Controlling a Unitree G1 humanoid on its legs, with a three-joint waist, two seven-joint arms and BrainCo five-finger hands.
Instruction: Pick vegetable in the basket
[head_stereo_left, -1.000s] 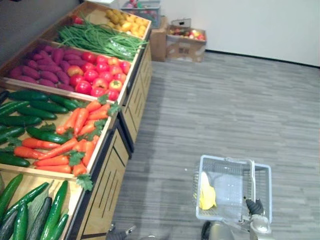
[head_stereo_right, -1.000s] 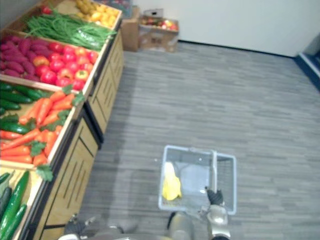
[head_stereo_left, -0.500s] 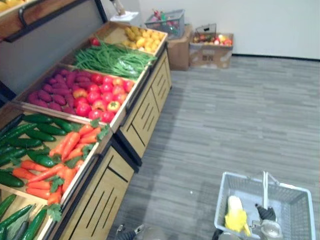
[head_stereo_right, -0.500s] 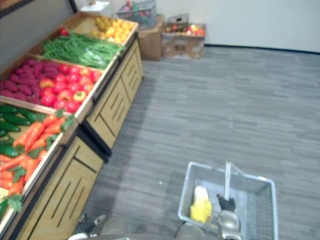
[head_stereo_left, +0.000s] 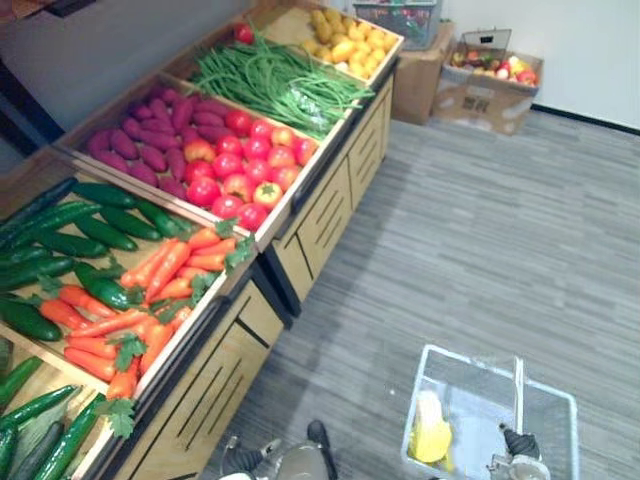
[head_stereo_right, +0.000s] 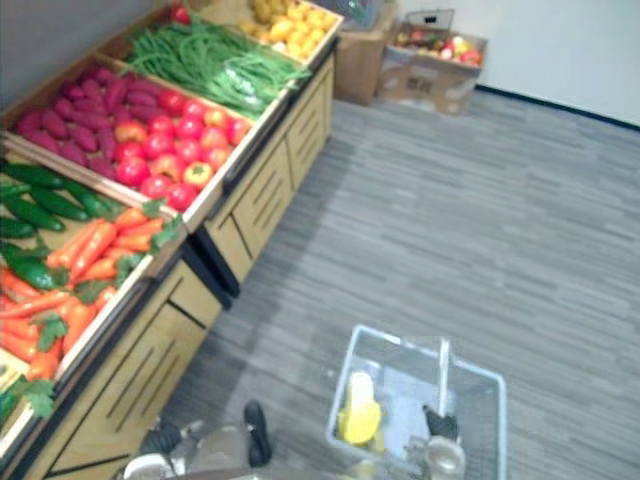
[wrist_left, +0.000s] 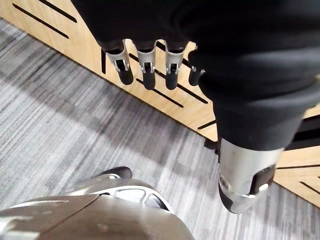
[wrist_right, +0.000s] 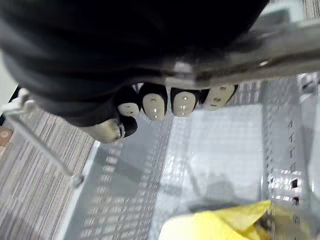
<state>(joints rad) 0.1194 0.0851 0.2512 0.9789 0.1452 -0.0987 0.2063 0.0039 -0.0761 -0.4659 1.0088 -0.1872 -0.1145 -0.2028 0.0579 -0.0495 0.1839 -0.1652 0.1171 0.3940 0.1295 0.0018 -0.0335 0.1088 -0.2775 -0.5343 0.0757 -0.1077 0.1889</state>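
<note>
Currently the handle (wrist_right: 290, 42) of the wire basket (head_stereo_left: 470, 390) is clasped by the curled fingers of the right hand (wrist_right: 182, 102), a yellow vegetable (head_stereo_left: 430, 436) is kept inside it, and the fingers of the left hand (wrist_left: 148, 70) are held straight, slightly apart, beside the wooden stand (wrist_left: 50, 35).

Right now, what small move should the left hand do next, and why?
Probably lift the left hand toward the carrots. It hangs low beside the cabinet, fingers relaxed and empty, while the right hand is curled round the handle of the basket, which holds one yellow item.
</note>
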